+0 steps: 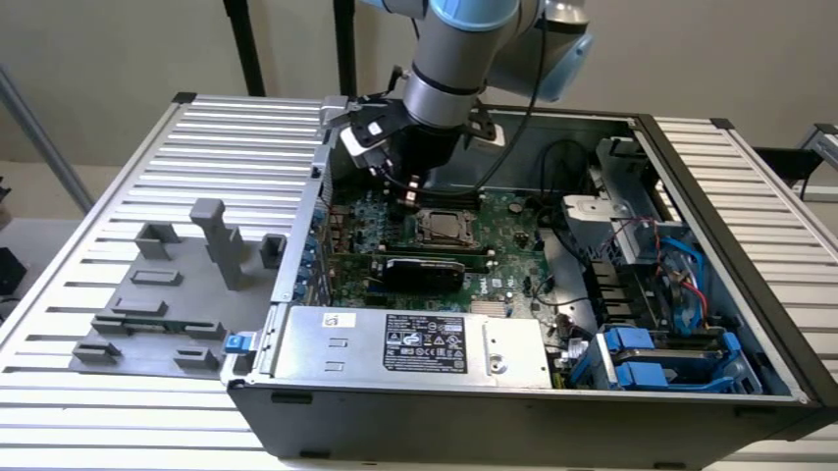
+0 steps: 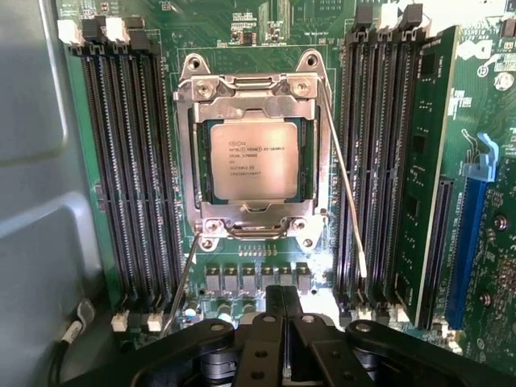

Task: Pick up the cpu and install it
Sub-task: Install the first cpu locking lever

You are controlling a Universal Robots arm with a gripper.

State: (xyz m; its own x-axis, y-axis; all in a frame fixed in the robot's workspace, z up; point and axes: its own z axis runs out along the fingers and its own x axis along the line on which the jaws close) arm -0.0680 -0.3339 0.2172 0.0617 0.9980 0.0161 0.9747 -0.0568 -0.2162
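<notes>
Rows of black memory slots (image 2: 133, 161) run along both sides of the socket, and a green memory stick (image 2: 427, 185) stands beyond one set, next to a blue slot (image 2: 472, 234). A thin wire lever (image 2: 343, 177) lies beside the metal socket frame (image 2: 250, 90).

The open computer case (image 1: 524, 417) holds the green board (image 2: 266, 32), a silver power supply box (image 1: 412, 343) and blue-tabbed drive bays (image 1: 654, 358). Grey fixture blocks (image 1: 216, 240) sit outside it on the slatted table (image 1: 78, 392).

The gripper (image 2: 275, 300) hangs inside the case over the board, its fingers pressed together and holding no part. The cpu (image 2: 254, 160) lies flat in the socket inside the frame (printed side up). It is just ahead of the fingertips and apart from them, with a row of small grey parts (image 2: 251, 278) between.
</notes>
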